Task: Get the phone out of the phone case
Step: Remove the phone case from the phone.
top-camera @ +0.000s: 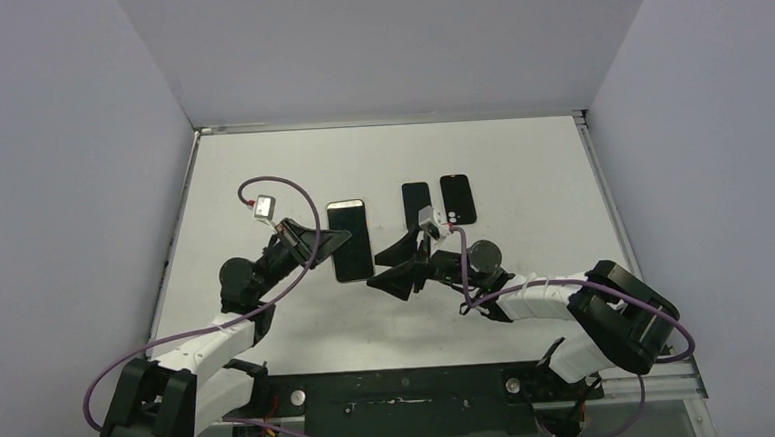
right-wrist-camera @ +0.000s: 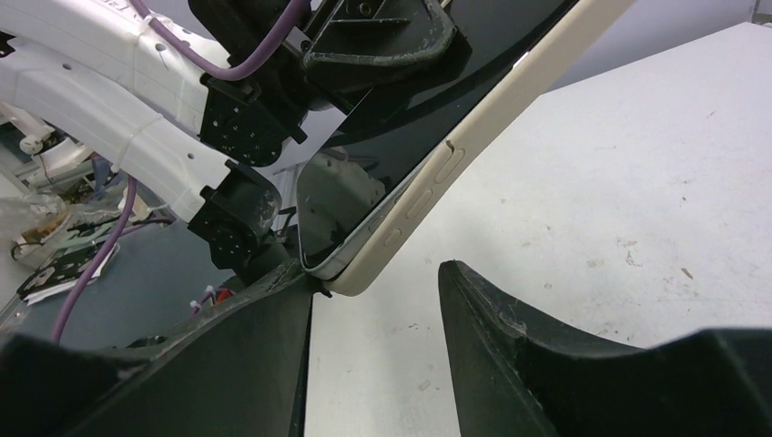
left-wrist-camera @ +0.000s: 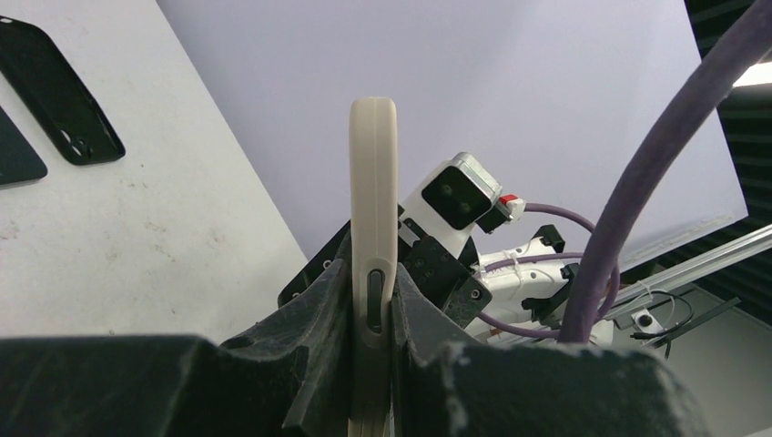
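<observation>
The phone in its cream case (top-camera: 350, 240) is held off the table, its dark screen facing up. My left gripper (top-camera: 331, 243) is shut on the case's left long edge; in the left wrist view the cream case (left-wrist-camera: 373, 200) stands edge-on between the two fingers of that gripper (left-wrist-camera: 371, 278), with a side button at the pinch. My right gripper (top-camera: 398, 268) is open at the phone's near right corner. In the right wrist view the cream corner (right-wrist-camera: 364, 269) and dark screen (right-wrist-camera: 410, 127) sit just above the open gripper (right-wrist-camera: 378, 305), against its left finger (right-wrist-camera: 273, 309).
Two flat black items lie on the table behind the right gripper: one plain (top-camera: 416, 205), and a black case with a camera cutout (top-camera: 457, 199), which also shows in the left wrist view (left-wrist-camera: 64, 91). Grey walls enclose the white table (top-camera: 521, 171).
</observation>
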